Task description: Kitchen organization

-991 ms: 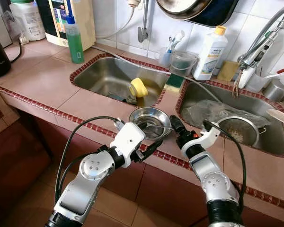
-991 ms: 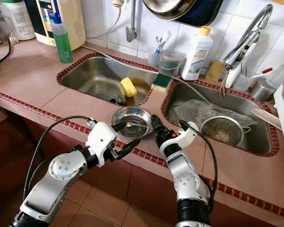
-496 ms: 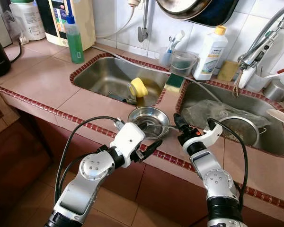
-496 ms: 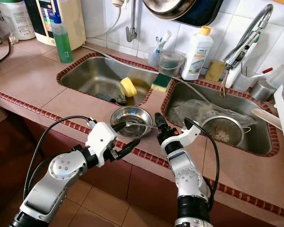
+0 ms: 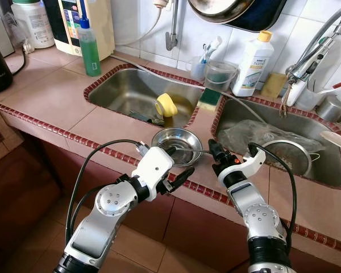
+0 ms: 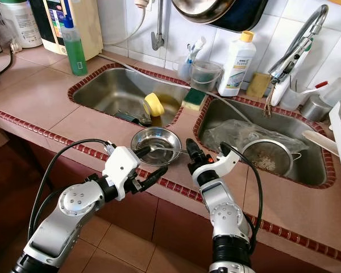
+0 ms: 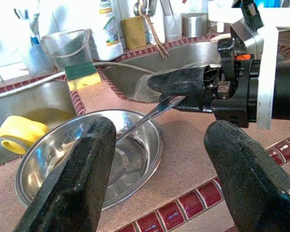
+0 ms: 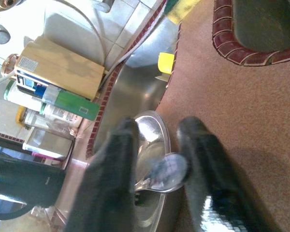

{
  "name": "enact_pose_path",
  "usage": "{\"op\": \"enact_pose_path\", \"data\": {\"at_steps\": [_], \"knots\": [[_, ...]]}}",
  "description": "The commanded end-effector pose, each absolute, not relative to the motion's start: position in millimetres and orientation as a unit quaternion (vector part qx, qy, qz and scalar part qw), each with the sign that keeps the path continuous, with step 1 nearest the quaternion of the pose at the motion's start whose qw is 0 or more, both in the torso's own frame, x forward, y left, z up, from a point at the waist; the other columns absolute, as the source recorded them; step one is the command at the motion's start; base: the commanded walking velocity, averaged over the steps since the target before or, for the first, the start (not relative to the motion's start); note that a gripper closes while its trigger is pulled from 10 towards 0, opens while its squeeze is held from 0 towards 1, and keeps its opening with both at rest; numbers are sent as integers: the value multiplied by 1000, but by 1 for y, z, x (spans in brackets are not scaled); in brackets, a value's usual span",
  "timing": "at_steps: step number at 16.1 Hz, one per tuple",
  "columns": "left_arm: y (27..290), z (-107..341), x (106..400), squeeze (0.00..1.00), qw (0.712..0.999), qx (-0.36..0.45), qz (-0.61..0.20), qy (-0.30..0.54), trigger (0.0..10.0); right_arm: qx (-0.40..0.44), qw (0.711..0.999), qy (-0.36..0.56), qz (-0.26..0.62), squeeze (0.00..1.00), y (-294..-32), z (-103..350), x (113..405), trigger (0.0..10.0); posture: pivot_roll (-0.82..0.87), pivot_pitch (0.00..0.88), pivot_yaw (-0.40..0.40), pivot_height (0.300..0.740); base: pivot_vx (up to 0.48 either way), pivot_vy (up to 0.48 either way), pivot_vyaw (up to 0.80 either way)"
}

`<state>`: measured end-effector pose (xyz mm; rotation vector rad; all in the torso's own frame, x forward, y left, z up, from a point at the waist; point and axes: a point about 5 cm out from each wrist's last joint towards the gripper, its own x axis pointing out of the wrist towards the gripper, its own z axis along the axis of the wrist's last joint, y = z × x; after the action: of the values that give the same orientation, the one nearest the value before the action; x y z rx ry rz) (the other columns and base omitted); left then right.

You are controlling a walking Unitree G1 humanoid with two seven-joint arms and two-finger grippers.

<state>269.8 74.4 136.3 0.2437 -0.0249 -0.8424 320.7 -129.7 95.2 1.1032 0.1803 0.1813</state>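
Spoon [image 7: 150,113] is gripped by the right hand [image 5: 215,152], its bowl reaching into the steel bowl [image 5: 179,145] just ahead — likely for lifting out; the left hand [image 5: 173,170] is held wide beside it.

Green bottle [image 5: 90,50] and white bottle [image 5: 252,63] stand on the counter [image 5: 57,96].

Bright even daylight, head views sharp, left wrist background overexposed, right wrist pincer fingers [image 8: 111,169] blurred

Left gripper [image 5: 171,163] jaws apart; right gripper [image 5: 211,149] jaws clamped.
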Motion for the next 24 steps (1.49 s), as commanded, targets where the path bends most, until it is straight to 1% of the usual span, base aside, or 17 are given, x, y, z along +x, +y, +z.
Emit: {"op": "enact_pose_path", "data": {"at_steps": [1, 12, 19, 20, 22, 24], "knots": [[71, 144, 269, 0, 904, 121, -410, -27, 10000, 528, 841, 88, 76, 0, -133, 93, 321, 0, 28, 0, -107, 740, 0, 0, 0], [67, 142, 266, 0, 902, 118, -414, -25, 10000, 541, 834, 60, 87, 0, -136, 104, 324, 0, 30, 0, -117, 740, 0, 0, 0], [66, 141, 266, 0, 901, 119, -417, -26, 10000, 589, 797, -11, 135, 0, -141, 129, 324, 0, 31, 0, -115, 740, 0, 0, 0], [65, 142, 267, 0, 901, 120, -417, -28, 10000, 600, 784, -33, 155, 0, -142, 139, 324, 0, 28, 0, -115, 740, 0, 0, 0], [65, 142, 268, 0, 901, 120, -415, -29, 10000, 601, 779, -50, 171, 0, -143, 146, 324, 0, 28, 0, -115, 740, 0, 0, 0], [70, 146, 274, 0, 912, 106, -395, -35, 10000, 592, 782, -69, 183, 0, -147, 153, 324, 0, 27, 0, -113, 740, 0, 0, 0]]}}
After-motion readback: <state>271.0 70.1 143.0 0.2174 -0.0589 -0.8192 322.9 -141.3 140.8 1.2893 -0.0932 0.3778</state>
